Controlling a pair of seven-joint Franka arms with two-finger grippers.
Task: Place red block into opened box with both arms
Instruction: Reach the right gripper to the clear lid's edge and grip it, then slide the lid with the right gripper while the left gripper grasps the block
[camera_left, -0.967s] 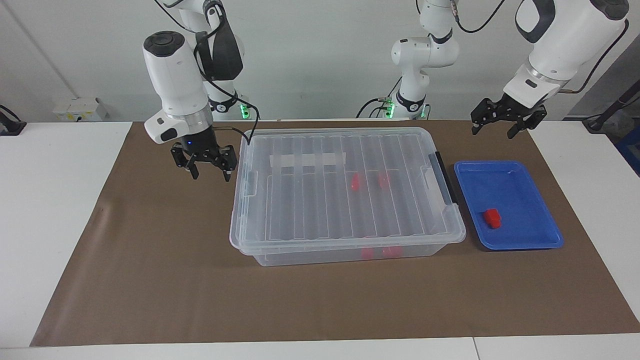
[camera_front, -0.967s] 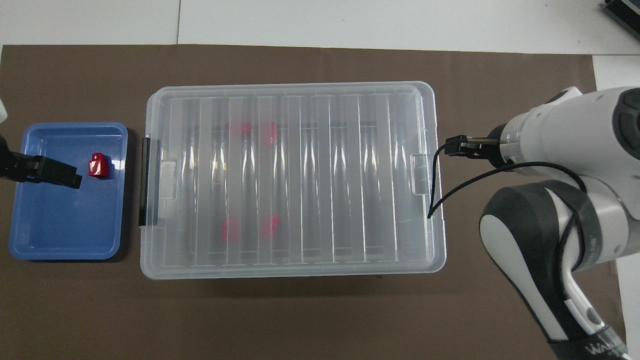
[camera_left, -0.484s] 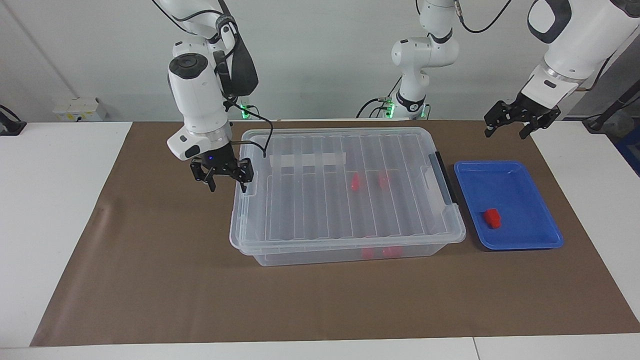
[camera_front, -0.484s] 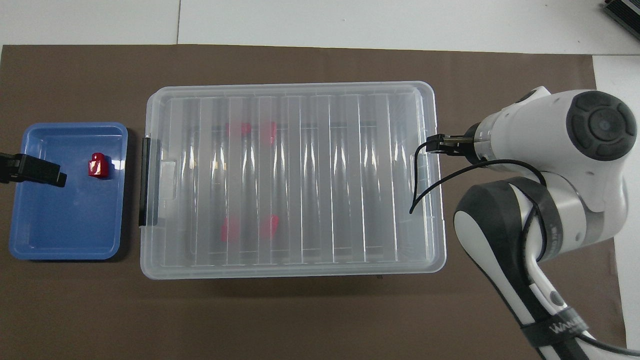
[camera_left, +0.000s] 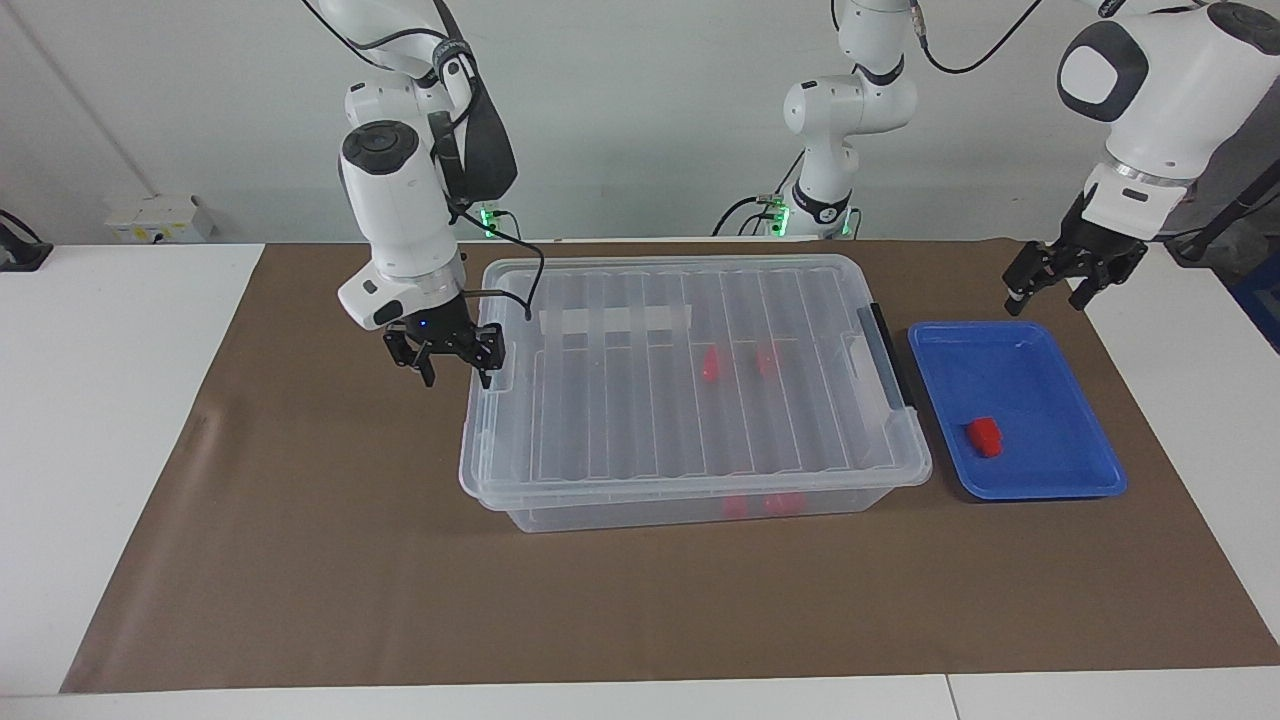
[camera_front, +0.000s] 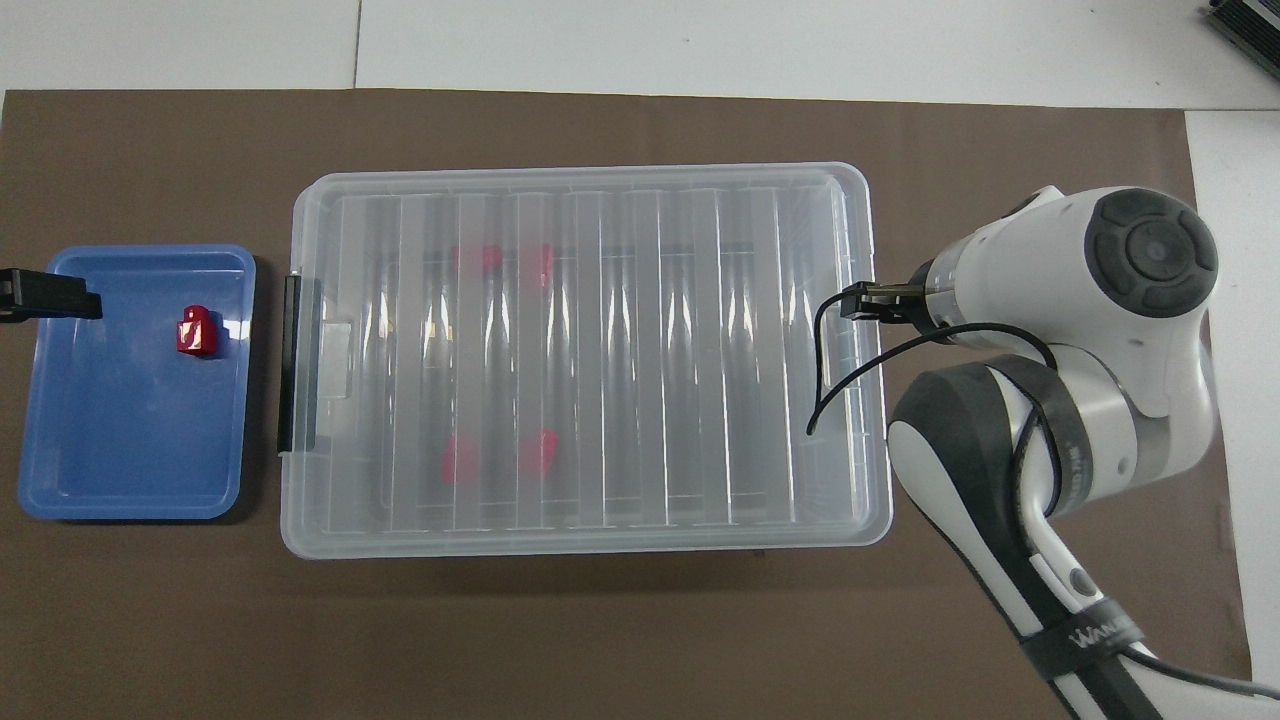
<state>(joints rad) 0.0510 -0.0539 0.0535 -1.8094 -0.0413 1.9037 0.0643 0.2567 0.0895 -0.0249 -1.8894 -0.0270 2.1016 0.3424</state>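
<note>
A small red block (camera_left: 984, 436) (camera_front: 195, 332) lies in a shallow blue tray (camera_left: 1060, 480) (camera_front: 120, 480), which stands beside the black-handled end of the box. The clear box (camera_left: 690, 482) (camera_front: 580, 535) stands mid-mat with its ribbed lid (camera_left: 620, 400) lying flat on it. My right gripper (camera_left: 457, 372) (camera_front: 865, 305) hangs open at the box's end toward the right arm, one finger at the lid's edge tab. My left gripper (camera_left: 1048, 298) (camera_front: 70, 298) is open in the air over the tray's corner by the left arm's end.
Other red blocks (camera_left: 738, 362) (camera_front: 500, 455) show through the lid and wall inside the box. A brown mat (camera_left: 320, 560) covers the table under everything. A black cable (camera_front: 830, 380) hangs from the right wrist over the lid.
My right gripper moved from beside the box to its end tab and narrowed a little. My left gripper drew away from above the tray toward the left arm's end.
</note>
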